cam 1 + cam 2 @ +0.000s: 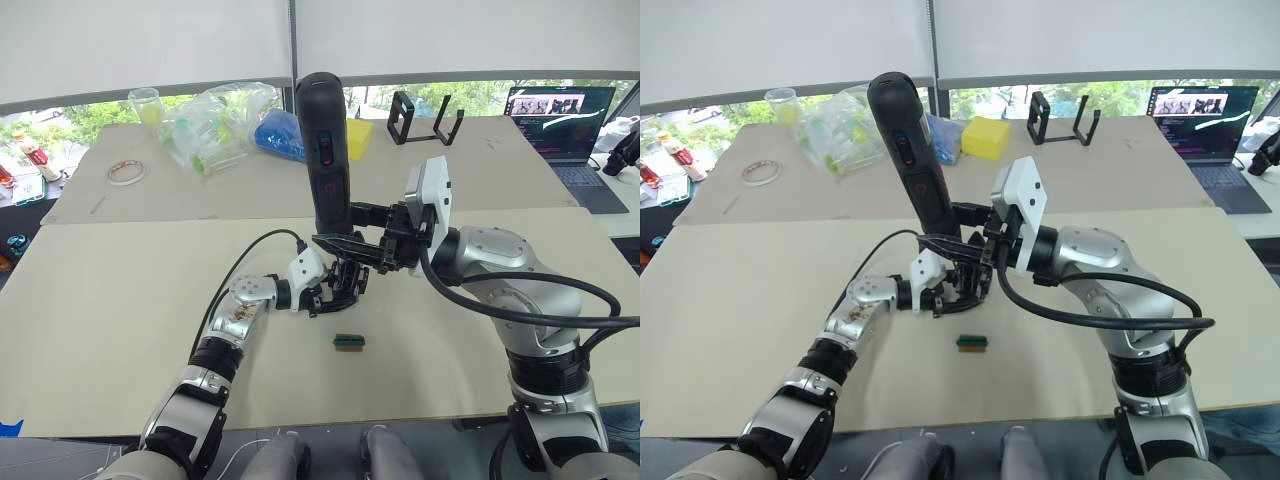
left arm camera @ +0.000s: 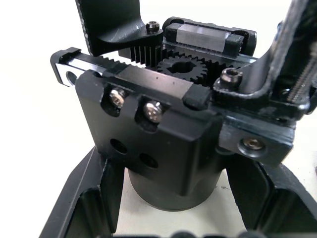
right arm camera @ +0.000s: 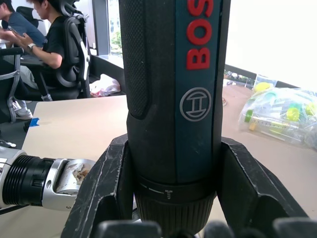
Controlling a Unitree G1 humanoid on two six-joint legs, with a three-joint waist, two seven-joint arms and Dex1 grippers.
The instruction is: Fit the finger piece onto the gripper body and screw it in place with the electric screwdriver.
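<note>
Table [image 1: 120,330]: one tan-covered top under both my arms; a second tan sheet lies behind it.
Laptop [image 1: 560,120]: one, open, at the far right corner, well apart from my work.
Bags [image 1: 215,125]: a heap of clear plastic bags at the far left, with a cup [image 1: 145,103] beside them, a blue thing [image 1: 280,135] and a yellow block [image 1: 357,138] just to their right.
Stand [image 1: 425,120]: one black open frame, far side, between the yellow block and the laptop.
Tape [image 1: 126,172]: one roll, far left, lying flat.
Screwdriver [image 1: 325,150]: one, standing nearly upright, butt end up, red markings facing me; its lower end goes down among the black parts where my two claws meet. I cannot see the bit.
Right claw [image 3: 173,218]: clenched around the screwdriver low on its barrel, a finger on each side. My right arm reaches in from the right, elbow bent, wrist turned toward centre.
Body [image 2: 163,148]: one gripper body, on the near table at centre, between my left fingers [image 2: 79,208], gears and screws on its top showing.
Left claw [image 1: 335,290]: closed on the body. My left arm stretches forward from lower left, low over the table.
Finger piece: I cannot tell it from the other black parts.
Small block [image 1: 348,341]: one, green and brown, lying just in front of the body, touching nothing.
Person [image 3: 44,29]: seated, in the right wrist view's background.
</note>
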